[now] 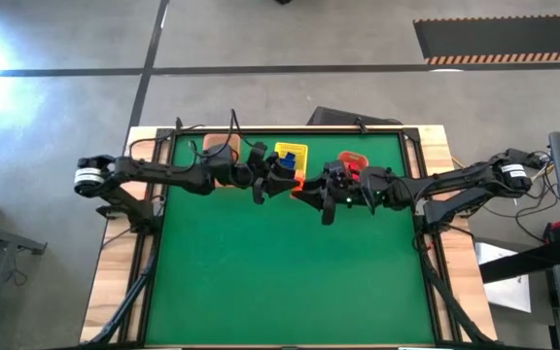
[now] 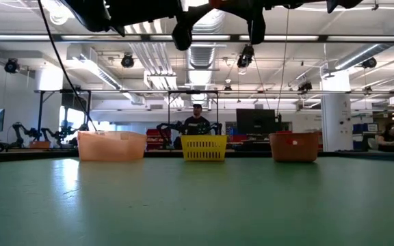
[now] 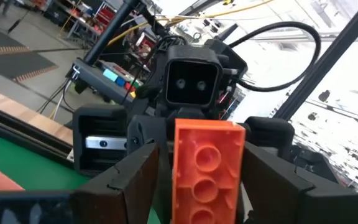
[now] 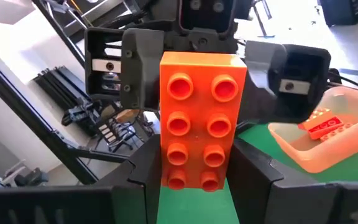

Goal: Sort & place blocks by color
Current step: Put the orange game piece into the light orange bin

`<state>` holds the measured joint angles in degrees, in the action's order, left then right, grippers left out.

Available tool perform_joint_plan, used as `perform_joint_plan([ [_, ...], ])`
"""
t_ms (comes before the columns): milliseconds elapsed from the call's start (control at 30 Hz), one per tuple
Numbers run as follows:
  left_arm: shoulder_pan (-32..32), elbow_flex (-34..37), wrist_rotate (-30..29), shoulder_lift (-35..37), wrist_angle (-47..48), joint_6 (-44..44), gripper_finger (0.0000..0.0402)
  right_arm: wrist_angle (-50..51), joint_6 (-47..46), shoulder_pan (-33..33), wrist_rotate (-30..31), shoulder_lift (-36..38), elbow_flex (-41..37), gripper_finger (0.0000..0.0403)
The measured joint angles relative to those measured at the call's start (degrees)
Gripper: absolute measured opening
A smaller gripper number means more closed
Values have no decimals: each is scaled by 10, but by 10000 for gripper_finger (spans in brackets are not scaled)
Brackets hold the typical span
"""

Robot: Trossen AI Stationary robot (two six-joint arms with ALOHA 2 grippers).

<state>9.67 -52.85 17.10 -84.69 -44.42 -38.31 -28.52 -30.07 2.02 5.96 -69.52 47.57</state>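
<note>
One orange two-by-four studded brick (image 4: 202, 121) hangs in the air between both grippers, over the table's far half (image 1: 302, 185). My right gripper (image 4: 197, 186) is shut on its one end. My left gripper (image 3: 201, 193) faces it from the table's left and is open. Its fingers stand on either side of the brick's (image 3: 207, 171) other end, with a narrow gap showing on one side. A blue brick (image 1: 285, 159) lies in the yellow basket (image 1: 297, 148). Red-orange bricks (image 4: 321, 124) lie in the pale orange basket (image 4: 303, 155). My right gripper pinches the orange brick between its two fingers, one on each long side wall. The fingers come level from the table's right and point across the brick's length. The brick is lifted clear of the table, with its underside facing the left gripper.
Three baskets stand in a row along the far edge: pale orange (image 2: 111, 145), yellow (image 2: 204, 147), red-orange (image 2: 294, 146). The green mat (image 1: 290, 282) spreads out toward the near edge. A person sits in the room beyond the yellow basket.
</note>
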Motion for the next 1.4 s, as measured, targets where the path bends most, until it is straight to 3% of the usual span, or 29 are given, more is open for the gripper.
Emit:
perform_joint_plan([
  [300,-3,-22,8,-22,1,-4,198,11,-23,-12,-2,0,0,126],
  [600,-3,-20,8,-20,5,-3,126,13,-25,-12,-4,1,0,126],
  [933,-3,-19,9,-20,5,-3,129,16,-25,-12,-3,1,0,127],
  [1200,-3,-19,11,-18,14,-5,131,29,-25,-12,5,1,0,237],
  [1400,3,-19,12,-10,54,-5,132,76,-53,-20,2,13,0,278],
])
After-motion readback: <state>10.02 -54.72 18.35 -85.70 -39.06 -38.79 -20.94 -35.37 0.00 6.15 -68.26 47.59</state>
